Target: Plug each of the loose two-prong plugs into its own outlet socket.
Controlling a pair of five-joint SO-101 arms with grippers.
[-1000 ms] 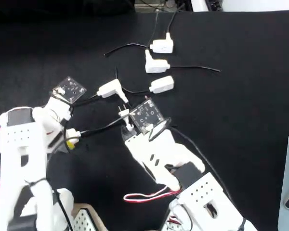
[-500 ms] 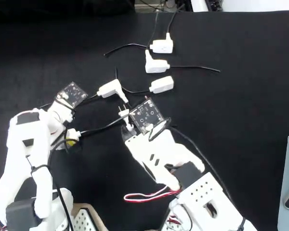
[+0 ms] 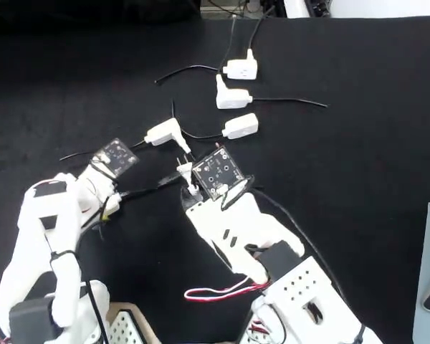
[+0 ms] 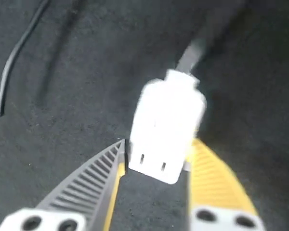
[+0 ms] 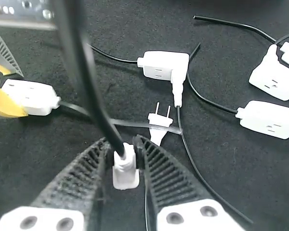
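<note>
Left pincer (image 4: 156, 149) pinches the held socket (image 4: 166, 127). Grey finger (image 4: 91, 173) on one side of it, yellow finger (image 4: 212, 168) on the other. Slotted face points back toward the wrist; its cord (image 4: 190, 53) leaves the far end, away from the pincer. In the high view the left pincer (image 3: 109, 206) sits low over the black table (image 3: 358, 143), and the cord runs from it toward the right pincer (image 3: 191, 195).

Right pincer (image 5: 121, 144) is pressed onto a white cord end (image 5: 124, 171), black fingers on both sides. A thick black cable rises out of it toward the camera. Cannot tell whether this piece is a plug or a socket; no prongs or slots visible.

Loose plug (image 5: 160, 126) lies just beyond the right pincer's tips, slightly to one side, prongs pointing away from the pincer. Flat on the table, not gripped. Bent socket (image 5: 163, 66) lies farther out past the plug, ahead of the right pincer, apart from the prongs. The held socket also shows from the right wrist, off to the side of the right pincer toward the other arm, well apart from the loose plug.

Near socket (image 5: 269, 118) and far socket (image 5: 274, 67) lie on the opposite side of the right pincer, well apart from it. Last socket (image 3: 240, 69) lies farthest from both pincers, beyond those two.
</note>
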